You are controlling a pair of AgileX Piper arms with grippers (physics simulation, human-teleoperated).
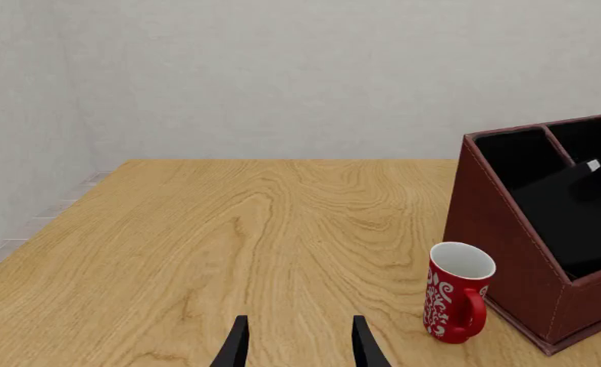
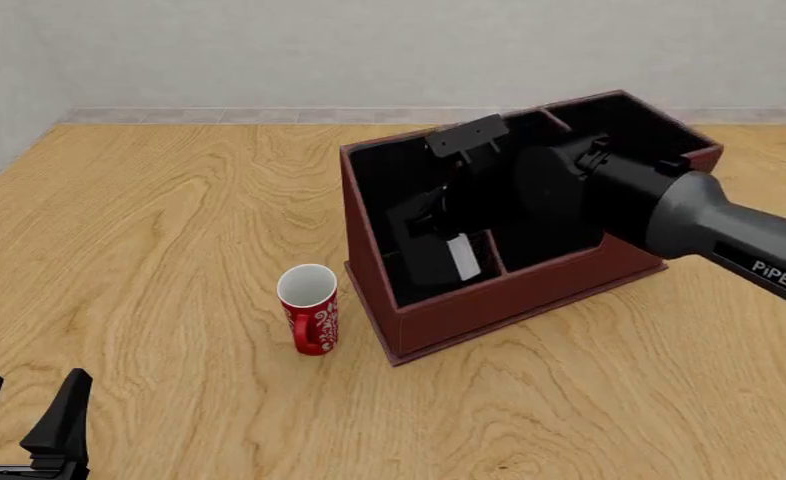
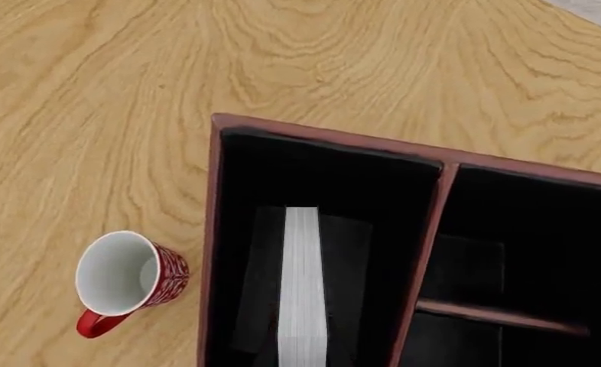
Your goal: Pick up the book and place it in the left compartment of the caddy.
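Observation:
The black book (image 2: 449, 260) with white page edges stands tilted on its edge inside the left compartment (image 2: 386, 180) of the reddish-brown caddy (image 2: 500, 310). My right gripper (image 2: 427, 222) reaches down into that compartment, right at the book's upper end. Its black fingers blend into the black lining, so their grip is unclear. The right wrist view looks straight down on the book (image 3: 302, 290) and its white page edge; no fingers stand out there. In the left wrist view the book (image 1: 560, 222) leans inside the caddy (image 1: 505, 222). My left gripper (image 2: 26, 405) is open and empty at the near left.
A red patterned cup (image 2: 309, 308) with a white inside stands upright on the wooden table just left of the caddy's front corner. The caddy's right side holds smaller sections (image 2: 633, 130) behind thin dividers. A wall runs along the table's far edge.

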